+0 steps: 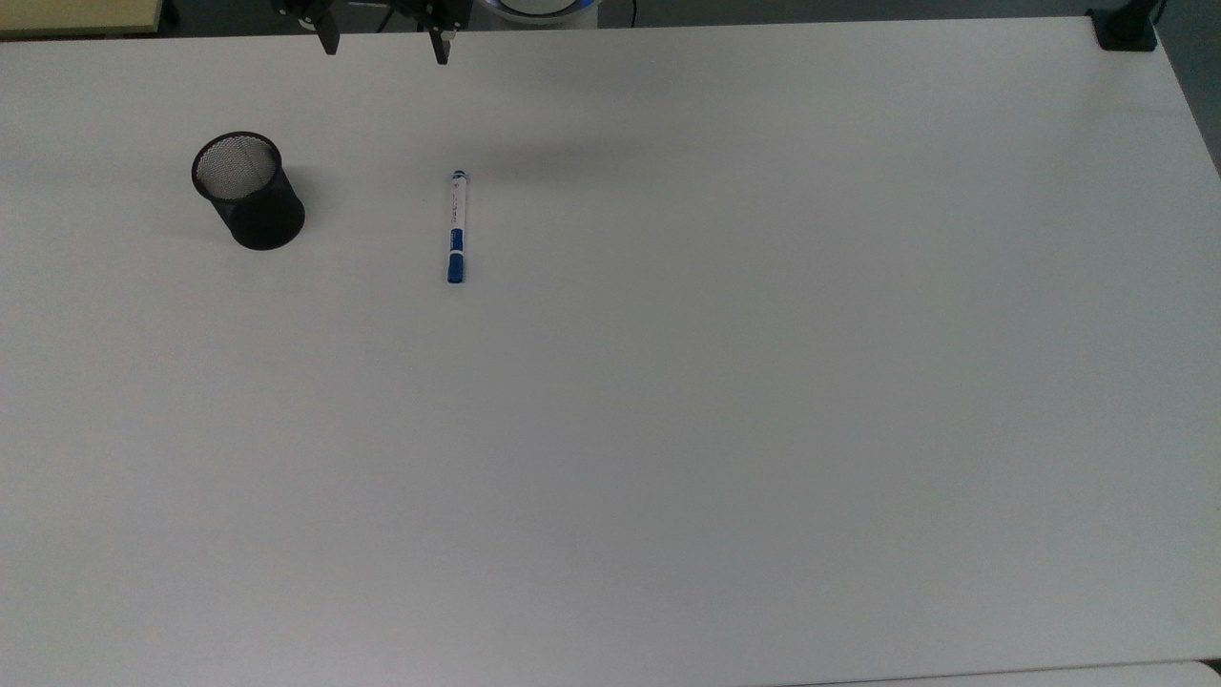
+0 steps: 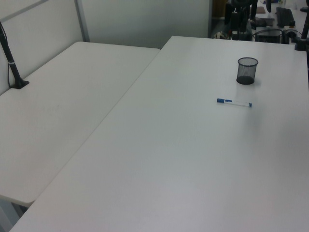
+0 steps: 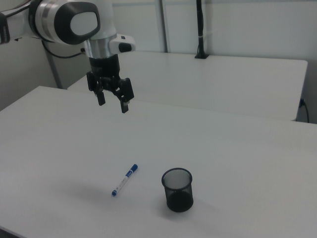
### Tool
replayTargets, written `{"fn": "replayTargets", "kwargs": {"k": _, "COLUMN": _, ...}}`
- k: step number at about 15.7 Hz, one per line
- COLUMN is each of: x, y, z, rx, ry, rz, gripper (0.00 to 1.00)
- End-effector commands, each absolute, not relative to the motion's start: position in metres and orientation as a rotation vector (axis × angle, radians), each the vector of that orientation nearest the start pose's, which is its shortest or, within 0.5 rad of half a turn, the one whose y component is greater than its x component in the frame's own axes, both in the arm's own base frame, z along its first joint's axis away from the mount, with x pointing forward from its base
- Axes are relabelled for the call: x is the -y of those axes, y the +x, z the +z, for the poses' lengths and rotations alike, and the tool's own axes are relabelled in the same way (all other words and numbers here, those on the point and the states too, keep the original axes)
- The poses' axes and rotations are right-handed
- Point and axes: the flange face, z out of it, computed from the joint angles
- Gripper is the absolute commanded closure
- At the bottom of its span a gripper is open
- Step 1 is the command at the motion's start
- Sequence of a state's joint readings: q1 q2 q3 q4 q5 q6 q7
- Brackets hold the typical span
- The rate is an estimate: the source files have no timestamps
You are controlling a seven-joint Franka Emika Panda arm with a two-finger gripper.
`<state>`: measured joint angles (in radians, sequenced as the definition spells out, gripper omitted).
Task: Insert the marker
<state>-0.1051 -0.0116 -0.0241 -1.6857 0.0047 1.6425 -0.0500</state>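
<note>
While the marker (image 3: pixel 124 179) lies flat on the white worktop (image 3: pixel 233 148), just apart from the upright black mesh cup (image 3: pixel 177 189) at the right view's right, the tool (image 3: pixel 113 103) hangs above and beyond it, fingers spread wide, holding nothing.

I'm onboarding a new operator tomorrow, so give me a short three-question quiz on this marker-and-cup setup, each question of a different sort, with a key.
1. True or false: the marker already stands inside the black mesh cup.
2. Multiple choice: in the right view, the tool is
A. shut on the marker
B. open, above the table, holding nothing
C. inside the cup
3. Fill in: in the top view, the cup stands to the marker's ____.

Key
1. False. The marker lies flat on the table, apart from the upright cup.
2. B.
3. Left.
</note>
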Motion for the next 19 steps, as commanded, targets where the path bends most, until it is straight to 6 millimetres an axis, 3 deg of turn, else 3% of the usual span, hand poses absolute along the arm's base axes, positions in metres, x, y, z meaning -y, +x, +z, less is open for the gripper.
{"fn": "replayTargets", "kwargs": {"k": 1, "x": 0.0684, "y": 0.5422, "z": 0.5845, "rx": -0.127, "ry": -3.147, "rz": 0.086, "gripper": 0.0}}
{"fn": "replayTargets", "kwargs": {"k": 19, "x": 0.0716, "y": 0.5482, "z": 0.583, "rx": -0.129, "ry": -3.149, "rz": 0.062, "gripper": 0.0}}
